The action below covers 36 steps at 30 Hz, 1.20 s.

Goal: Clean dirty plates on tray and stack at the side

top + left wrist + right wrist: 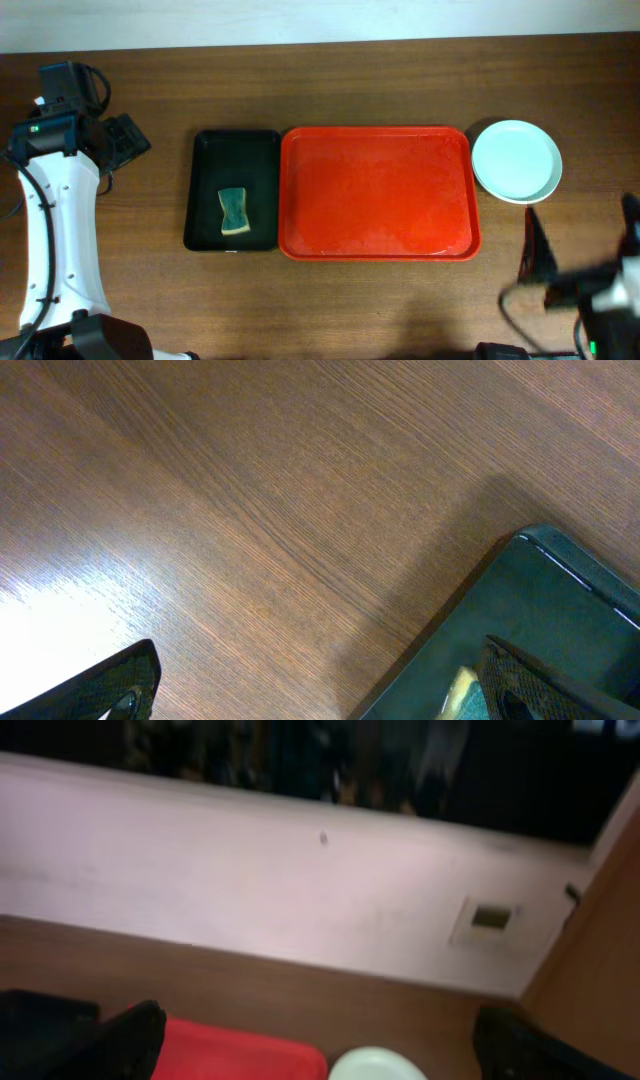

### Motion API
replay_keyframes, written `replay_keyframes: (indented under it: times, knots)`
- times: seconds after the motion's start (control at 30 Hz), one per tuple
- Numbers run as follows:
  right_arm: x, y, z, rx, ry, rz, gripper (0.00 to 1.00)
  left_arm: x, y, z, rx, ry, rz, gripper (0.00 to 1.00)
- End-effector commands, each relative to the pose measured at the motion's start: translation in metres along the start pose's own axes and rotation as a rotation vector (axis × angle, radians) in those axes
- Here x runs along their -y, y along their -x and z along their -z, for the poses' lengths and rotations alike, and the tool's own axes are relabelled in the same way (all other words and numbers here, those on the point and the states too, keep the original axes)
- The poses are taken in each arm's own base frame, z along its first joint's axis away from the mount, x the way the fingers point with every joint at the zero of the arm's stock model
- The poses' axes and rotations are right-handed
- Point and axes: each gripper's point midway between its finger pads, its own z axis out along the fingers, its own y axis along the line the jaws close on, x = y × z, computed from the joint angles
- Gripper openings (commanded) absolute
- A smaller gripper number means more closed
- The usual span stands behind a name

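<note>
**Red tray (378,192), pale plate (516,160) just off its right end**

The tray's long axis runs left-right on the brown wood table (350,80). Both the left gripper (318,660) and the right gripper (315,1030) gape wide, empty. A pale wall (250,870) stands behind.

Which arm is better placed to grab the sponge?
Left. The left gripper sits near the black tray holding the sponge; the right gripper is beyond the red tray.
</note>
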Motion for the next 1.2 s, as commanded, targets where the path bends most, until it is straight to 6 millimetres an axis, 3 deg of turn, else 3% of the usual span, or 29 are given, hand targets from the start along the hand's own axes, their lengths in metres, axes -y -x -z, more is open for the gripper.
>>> replay_keyframes:
  times: [0.0,0.23,0.4,0.63,0.73,0.87,1.03,1.17]
  knots:
    - [-0.013,-0.011,0.018,0.036,0.043,0.007,0.98,-0.002,0.003,0.006,0.017,0.002,0.011,0.99]
    - [-0.029,-0.043,0.033,0.148,0.090,0.026,0.98,-0.002,0.003,0.006,0.017,0.002,0.011,0.99]
    - [-0.032,-0.043,0.027,0.344,0.090,0.056,0.98,-0.002,0.003,0.006,0.017,0.002,0.011,0.99]
    - [-0.028,-0.051,-0.010,0.523,0.045,0.080,0.98,-0.002,0.003,0.006,0.017,0.002,0.011,0.99]
    - [-0.022,-0.076,-0.029,0.543,-0.002,0.069,0.98,-0.002,0.003,0.006,0.017,0.002,0.011,0.99]
    - [-0.008,-0.128,-0.056,0.476,-0.078,-0.081,0.98,-0.002,0.003,0.006,0.017,0.002,0.011,0.99]
    - [0.004,-0.177,-0.073,0.370,-0.163,-0.164,0.98,-0.002,0.003,0.006,0.017,0.002,0.011,0.99]
    - [0.003,-0.212,-0.084,0.253,-0.172,-0.176,0.98,-0.002,0.003,0.006,0.017,0.002,0.011,0.99]
